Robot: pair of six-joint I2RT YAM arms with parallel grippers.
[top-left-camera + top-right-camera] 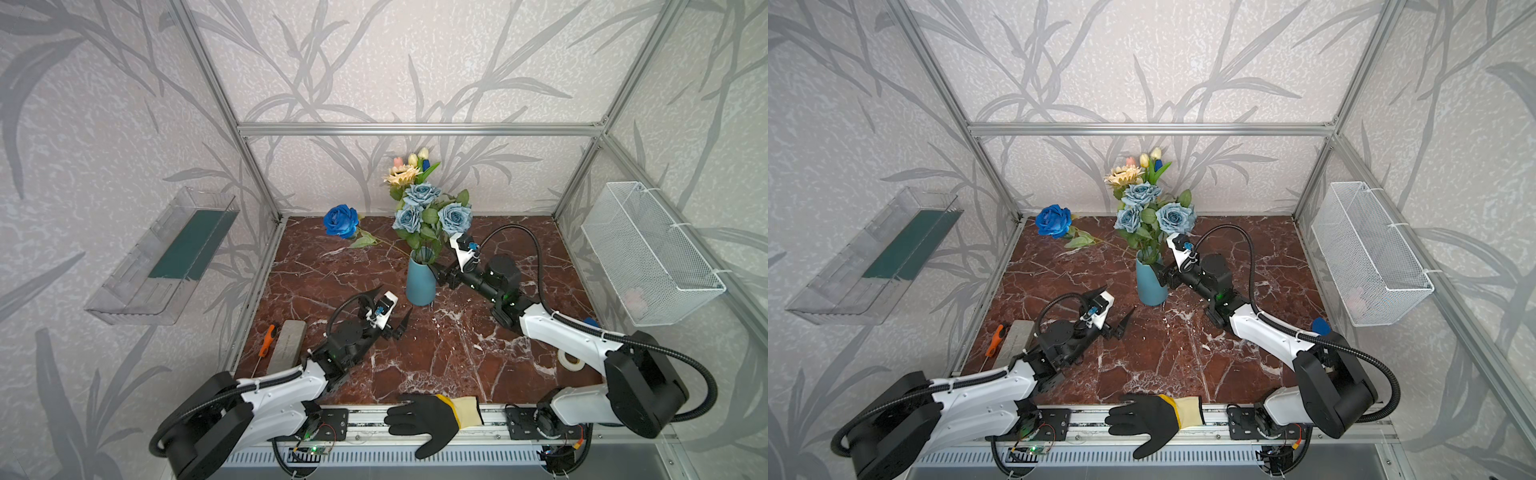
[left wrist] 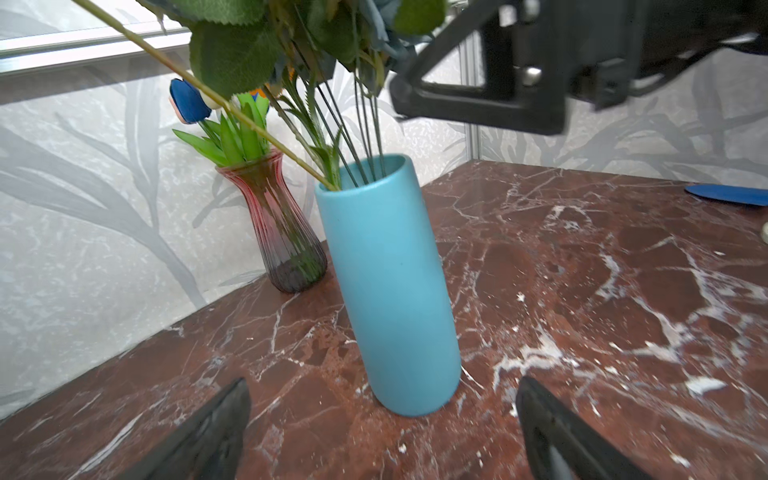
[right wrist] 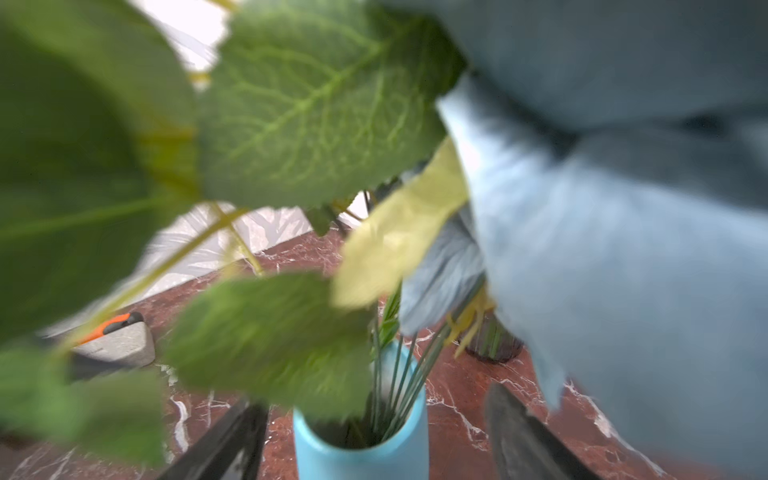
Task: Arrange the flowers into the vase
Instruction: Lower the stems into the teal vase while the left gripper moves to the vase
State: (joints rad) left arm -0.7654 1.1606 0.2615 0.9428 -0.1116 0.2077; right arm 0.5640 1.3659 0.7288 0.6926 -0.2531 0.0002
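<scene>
Release step, likely: rose bunch [image 1: 424, 208] in vase [image 1: 420, 282], right gripper [image 3: 374, 419] apart at rim, left gripper [image 1: 396, 298] apart, empty. Next: retract clear of leaves [image 3: 316, 104].

a vase [image 1: 420, 282] stands mid-way across the desk [image 1: 415, 365], flowers [image 1: 428, 212] in it; a second vase [image 2: 282, 224] stands behind it. a screwdriver [image 1: 267, 336] and block [image 1: 287, 345] lie near left, a tape roll [image 1: 570, 360] near right.
</scene>
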